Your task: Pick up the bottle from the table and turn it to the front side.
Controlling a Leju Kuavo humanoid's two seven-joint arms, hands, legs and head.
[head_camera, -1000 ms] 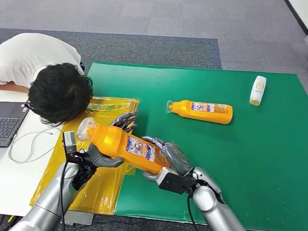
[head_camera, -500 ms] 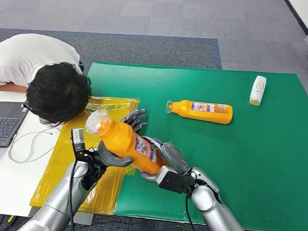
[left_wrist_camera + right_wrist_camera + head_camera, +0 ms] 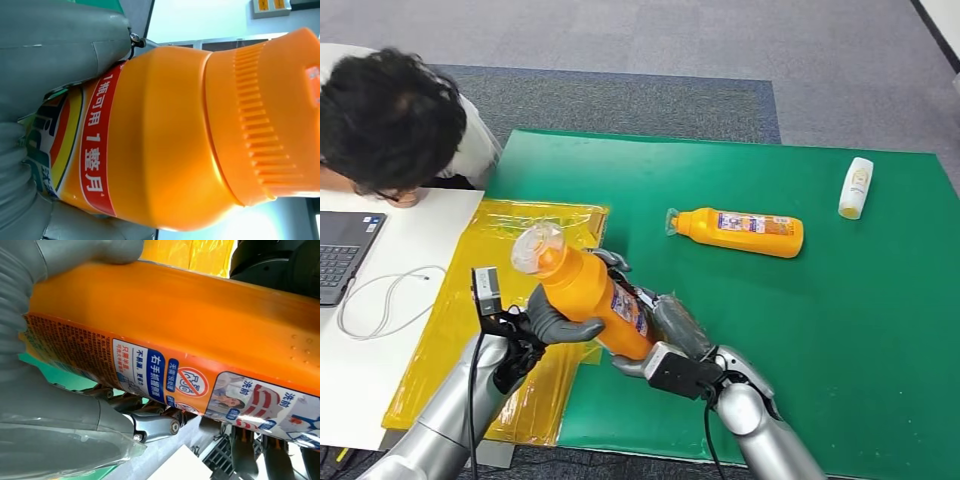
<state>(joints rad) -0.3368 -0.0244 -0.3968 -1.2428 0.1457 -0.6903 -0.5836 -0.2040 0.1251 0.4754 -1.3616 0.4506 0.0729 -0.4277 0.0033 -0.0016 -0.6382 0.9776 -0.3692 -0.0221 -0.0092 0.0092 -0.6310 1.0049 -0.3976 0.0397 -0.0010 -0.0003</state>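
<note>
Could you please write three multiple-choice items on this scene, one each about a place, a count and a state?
1. Where does the small white bottle lie?
A. on the yellow plastic sheet
B. near the far right corner of the green mat
C. on the laptop

2. How many orange bottles are there?
A. one
B. two
C. four

3. How is the nearer orange bottle held?
A. lying free on the mat
B. by the right hand alone
C. by both hands, tilted, cap end raised

Answers: 1 B, it rests on the green mat far right. 2 B, one is held and the other orange bottle lies mid-mat. 3 C, the left hand and right hand grip it.
</note>
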